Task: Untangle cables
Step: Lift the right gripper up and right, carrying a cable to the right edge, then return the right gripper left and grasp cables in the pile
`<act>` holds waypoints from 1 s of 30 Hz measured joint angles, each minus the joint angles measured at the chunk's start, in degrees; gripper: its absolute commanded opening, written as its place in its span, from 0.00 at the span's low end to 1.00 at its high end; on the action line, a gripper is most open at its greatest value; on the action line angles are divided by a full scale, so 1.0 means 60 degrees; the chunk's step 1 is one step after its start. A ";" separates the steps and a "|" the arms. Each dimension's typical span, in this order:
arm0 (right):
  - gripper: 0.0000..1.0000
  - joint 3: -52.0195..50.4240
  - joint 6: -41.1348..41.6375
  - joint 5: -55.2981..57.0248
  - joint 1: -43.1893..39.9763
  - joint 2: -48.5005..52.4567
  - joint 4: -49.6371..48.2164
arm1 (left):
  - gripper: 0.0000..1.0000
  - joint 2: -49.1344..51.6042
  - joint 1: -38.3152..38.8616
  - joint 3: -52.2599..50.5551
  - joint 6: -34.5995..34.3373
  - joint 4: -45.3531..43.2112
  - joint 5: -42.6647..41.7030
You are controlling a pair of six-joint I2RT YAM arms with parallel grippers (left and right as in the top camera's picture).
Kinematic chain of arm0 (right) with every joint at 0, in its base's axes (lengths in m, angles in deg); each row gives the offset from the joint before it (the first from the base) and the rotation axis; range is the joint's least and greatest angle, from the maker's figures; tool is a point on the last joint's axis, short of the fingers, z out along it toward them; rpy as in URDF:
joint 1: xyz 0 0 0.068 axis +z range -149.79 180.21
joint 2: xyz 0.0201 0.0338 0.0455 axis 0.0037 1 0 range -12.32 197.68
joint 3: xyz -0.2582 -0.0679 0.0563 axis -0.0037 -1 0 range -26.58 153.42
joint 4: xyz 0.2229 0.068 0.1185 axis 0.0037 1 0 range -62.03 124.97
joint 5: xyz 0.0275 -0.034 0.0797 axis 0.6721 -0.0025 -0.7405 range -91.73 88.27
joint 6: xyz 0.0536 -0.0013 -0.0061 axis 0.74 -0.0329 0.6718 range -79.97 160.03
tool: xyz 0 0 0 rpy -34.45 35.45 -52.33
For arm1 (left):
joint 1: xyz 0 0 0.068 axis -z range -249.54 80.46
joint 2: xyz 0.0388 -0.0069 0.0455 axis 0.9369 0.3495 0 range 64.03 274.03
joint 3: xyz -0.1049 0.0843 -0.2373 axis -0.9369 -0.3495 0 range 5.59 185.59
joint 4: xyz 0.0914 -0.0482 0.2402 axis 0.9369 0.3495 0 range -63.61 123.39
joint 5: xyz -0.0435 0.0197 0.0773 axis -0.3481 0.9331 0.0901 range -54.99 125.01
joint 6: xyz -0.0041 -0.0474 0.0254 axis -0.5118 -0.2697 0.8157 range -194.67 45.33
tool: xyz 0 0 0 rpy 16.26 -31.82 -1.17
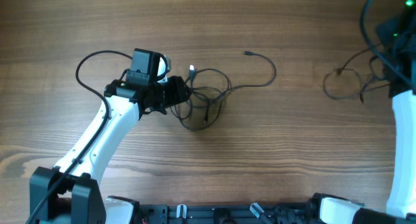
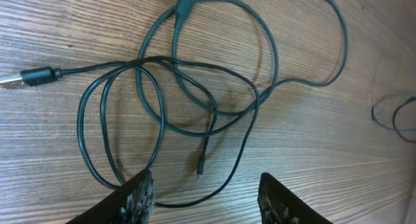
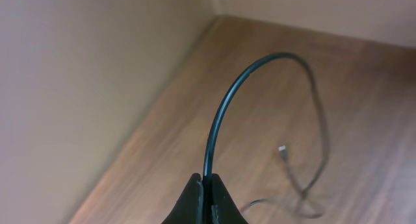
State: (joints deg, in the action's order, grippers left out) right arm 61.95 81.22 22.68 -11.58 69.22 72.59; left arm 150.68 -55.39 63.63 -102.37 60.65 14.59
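Several thin dark cables (image 1: 206, 106) lie in loose, crossing loops on the wooden table, and one strand runs right to a small plug (image 1: 247, 53). My left gripper (image 1: 181, 94) sits at the tangle's left edge. In the left wrist view it (image 2: 205, 178) is open, with looped cable (image 2: 259, 97) lying between and ahead of its fingers (image 2: 140, 197) and a USB plug (image 2: 26, 78) at the left. My right gripper (image 3: 207, 178) is shut on one dark cable (image 3: 224, 100), which arcs up and drops to the table. That cable's slack (image 1: 341, 81) lies at the far right.
The table is wood grain. A pale wall (image 3: 78, 87) borders its edge beside the right gripper. The right arm (image 1: 403, 139) stands along the right edge, and the left arm (image 1: 97, 136) reaches in from the lower left. The arm bases (image 1: 214, 214) line the front edge.
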 measured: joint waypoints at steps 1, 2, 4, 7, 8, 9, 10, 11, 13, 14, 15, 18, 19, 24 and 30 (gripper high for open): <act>0.04 0.0000 -0.0171 -0.0004 -0.0175 0.0066 0.0000 | 0.54 0.0000 0.0000 0.0000 0.0000 0.0011 0.0004; 0.04 0.0000 -0.0372 -0.0033 -0.0379 0.0146 -0.0007 | 0.54 0.0000 0.0000 0.0000 0.0000 0.0011 0.0025; 0.04 0.0000 -0.0856 -0.0255 -0.0831 0.0375 -0.0007 | 0.54 0.0000 0.0000 0.0000 0.0004 0.0015 0.0069; 0.04 0.0000 -0.1694 -0.1024 -0.1541 0.0863 -0.0171 | 0.54 0.0000 0.0000 0.0000 0.0004 0.0069 0.0233; 0.04 0.0000 -0.1971 -0.1392 -0.1789 0.1053 -0.0237 | 0.54 0.0000 0.0000 0.0000 0.0004 0.0120 0.0302; 0.04 0.0000 -0.2157 -0.1708 -0.2011 0.1217 -0.0237 | 0.54 0.0000 0.0000 0.0000 0.0004 0.0157 0.0350; 0.04 0.0000 -0.2317 -0.1993 -0.2208 0.1366 -0.0237 | 0.54 0.0000 0.0000 0.0000 0.0004 0.0193 0.0372; 0.04 0.0000 -0.2452 -0.2335 -0.2477 0.1537 -0.0237 | 0.54 0.0000 0.0000 0.0000 0.0004 0.0259 0.0426; 0.04 0.0000 -0.2601 -0.2761 -0.2943 0.1756 -0.0229 | 0.54 0.0004 0.0000 0.0000 0.0004 0.0328 0.0452; 0.04 0.0000 -0.2605 -0.2860 -0.3144 0.1821 -0.0222 | 0.54 0.0007 0.0000 0.0000 0.0004 0.0342 0.0463; 0.04 0.0000 -0.2601 -0.2969 -0.3435 0.1865 -0.0219 | 0.53 0.0007 0.0000 0.0000 0.0004 0.0346 0.0474; 0.04 0.0000 -0.2586 -0.3002 -0.3920 0.1865 -0.0219 | 0.54 0.0007 0.0000 0.0000 0.0004 0.0346 0.0503; 0.04 0.0000 -0.2579 -0.3002 -0.4033 0.1865 -0.0222 | 0.54 0.0007 0.0000 0.0000 0.0004 0.0346 0.0503; 0.27 0.0000 -0.2721 -0.3060 -0.4295 0.1869 -0.0219 | 0.54 0.0007 0.0000 0.0000 0.0004 0.0361 0.0503; 0.69 0.0000 -0.3566 -0.4561 -0.4273 0.1876 -0.0229 | 0.54 0.0007 0.0000 0.0000 0.0004 0.0368 0.0590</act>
State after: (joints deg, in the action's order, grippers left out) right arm 61.95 59.83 -4.69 -37.22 80.48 71.21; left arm 150.73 -55.39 63.63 -102.35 62.86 18.13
